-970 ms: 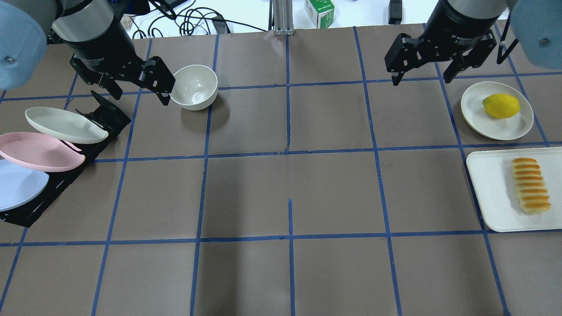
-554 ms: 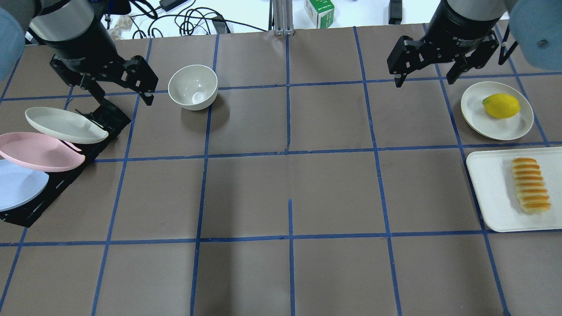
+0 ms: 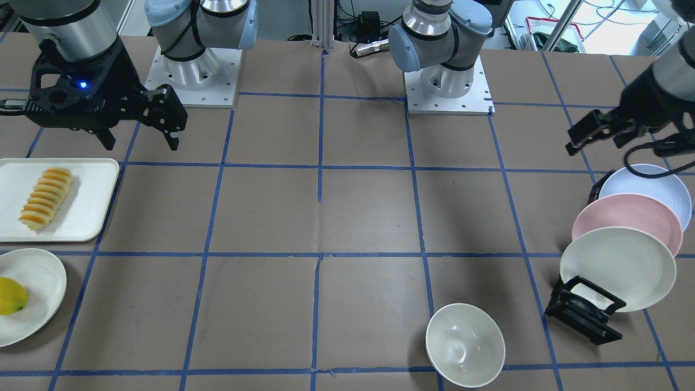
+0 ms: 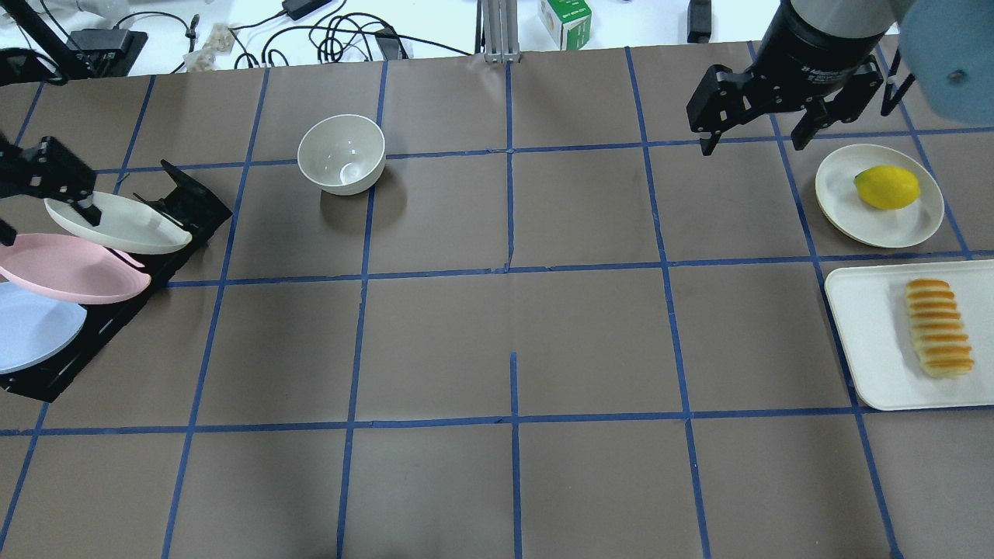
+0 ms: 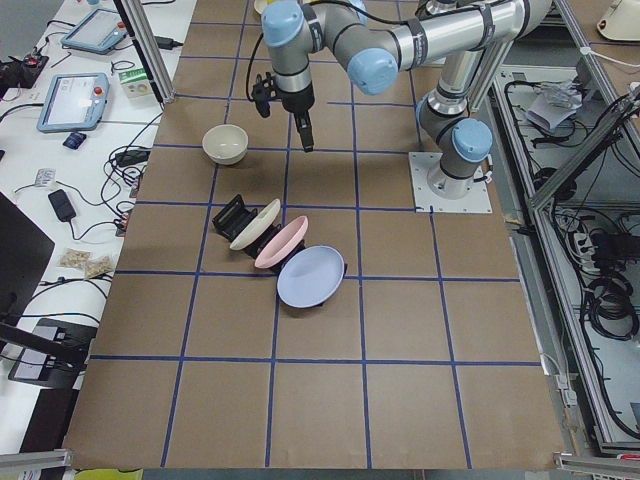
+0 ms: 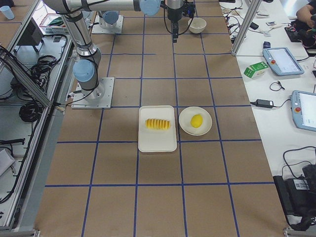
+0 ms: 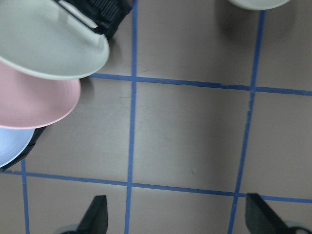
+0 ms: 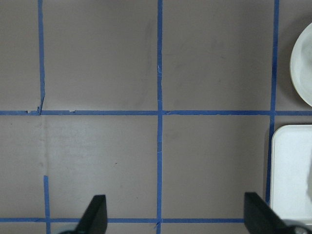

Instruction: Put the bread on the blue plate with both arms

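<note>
Your bread (image 4: 938,328) sits on the white tray (image 4: 862,326) at the right edge of the tabletop, lying lengthwise along that edge, with no tool touching it. Just beyond the tray, toward the far right corner, a lemon (image 4: 887,187) rests on a small cream plate (image 4: 835,208).

Your right tool (image 4: 752,138) hangs high, inward from the right edge and apart from both tray and lemon plate. Its fingers are spread wide, and the wrist view shows only bare tabletop between them, with the tray's rim off to one side.

Over at the left edge, the blue plate (image 3: 651,187) leans in the black rack (image 3: 583,312), in the slot closest to the robot's side. The pink plate (image 3: 624,217) overlaps it, and the cream plate (image 3: 619,269) comes next.

Your left tool (image 7: 176,214) hovers above that rack, also spread wide and gripping nothing. Its wrist camera shows the three plates off to one side and taped tabletop between the fingers.

A white bowl (image 4: 342,153) stands upright toward the far edge, on the left half.
</note>
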### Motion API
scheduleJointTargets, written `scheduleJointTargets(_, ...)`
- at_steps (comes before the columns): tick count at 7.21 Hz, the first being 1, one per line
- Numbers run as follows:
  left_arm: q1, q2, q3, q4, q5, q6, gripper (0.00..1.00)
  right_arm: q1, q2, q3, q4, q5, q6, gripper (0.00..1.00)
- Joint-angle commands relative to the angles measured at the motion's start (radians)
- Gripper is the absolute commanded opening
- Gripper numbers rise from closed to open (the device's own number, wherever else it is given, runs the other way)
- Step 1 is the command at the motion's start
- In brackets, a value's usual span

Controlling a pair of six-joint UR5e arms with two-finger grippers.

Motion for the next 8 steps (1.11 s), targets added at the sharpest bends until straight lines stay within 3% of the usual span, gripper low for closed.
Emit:
scheduleJointTargets(1, 0.24, -0.041, -0.007, 0.047, -0.001, 0.04, 1.0, -0.001, 0.004, 0.005, 0.006, 0.007, 0.006, 1.0)
scheduleJointTargets(2, 0.296, -0.05, -0.005, 0.061, 0.001, 0.045, 1.0, -0.003, 0.006, 0.005, -0.002, 0.008, 0.007, 1.0)
scheduleJointTargets(3, 0.339, -0.076, -0.029, 0.16, 0.004, 0.043, 1.0, -0.019, 0.018, 0.01, -0.006, -0.007, 0.013, 1.0)
scheduleJointTargets(6, 0.356, -0.172, -0.075, 0.396, 0.048, -0.03, 1.0, -0.263, 0.059, 0.057, -0.006, -0.007, -0.102, 1.0)
scheduleJointTargets(8, 0.385, -0.212, -0.103, 0.42, 0.056, -0.162, 1.0, -0.335, 0.087, 0.068, 0.003, -0.127, -0.149, 1.0)
